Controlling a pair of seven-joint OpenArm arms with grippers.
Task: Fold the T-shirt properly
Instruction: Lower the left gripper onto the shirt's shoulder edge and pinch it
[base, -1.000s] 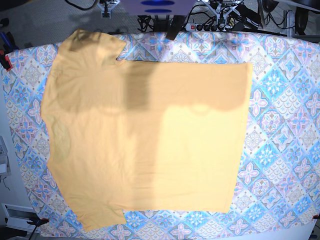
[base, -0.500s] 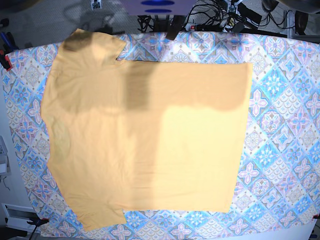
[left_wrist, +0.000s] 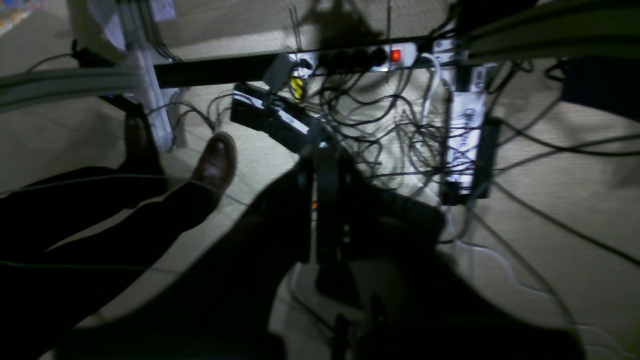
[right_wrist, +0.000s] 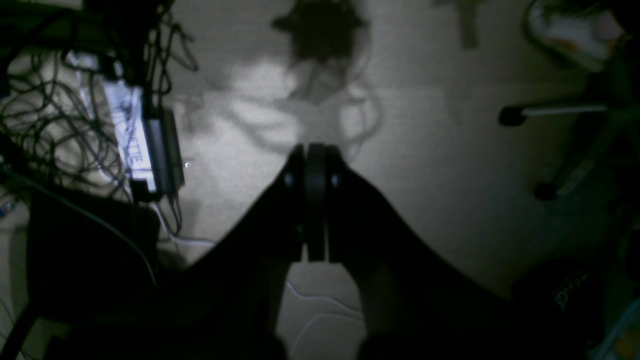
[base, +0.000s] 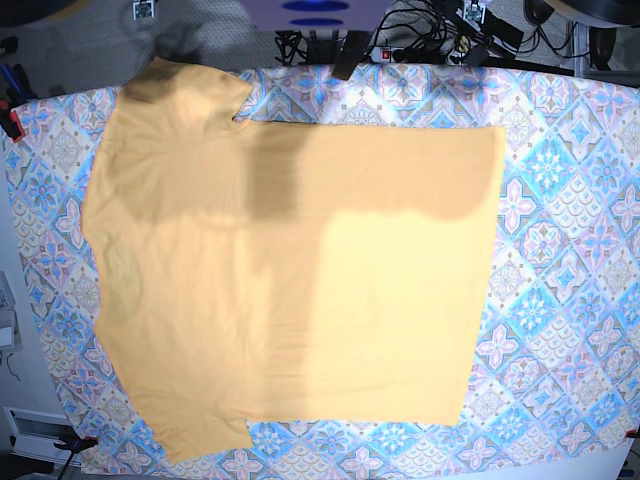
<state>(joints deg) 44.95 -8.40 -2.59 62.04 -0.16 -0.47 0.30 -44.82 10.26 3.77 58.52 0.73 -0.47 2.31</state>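
Note:
The pale yellow-orange T-shirt (base: 290, 280) lies spread flat on the patterned tablecloth (base: 560, 300), with one sleeve at the top left and one at the bottom left. Neither gripper touches it. In the left wrist view, my left gripper (left_wrist: 320, 165) is shut with nothing in it, hanging over the floor and cables behind the table. My right gripper (right_wrist: 310, 160) is also shut and empty, above bare floor in the right wrist view. In the base view only small bits of the arms show at the top edge.
A power strip (left_wrist: 360, 55) and tangled cables (left_wrist: 400, 140) lie on the floor behind the table. A person's brown shoe (left_wrist: 215, 162) and dark trouser legs are beside them. A chair base (right_wrist: 550, 115) stands to the right.
Both arms have drawn back toward the top edge of the base view, and the shadows on the shirt look about the same. The T-shirt has not moved.

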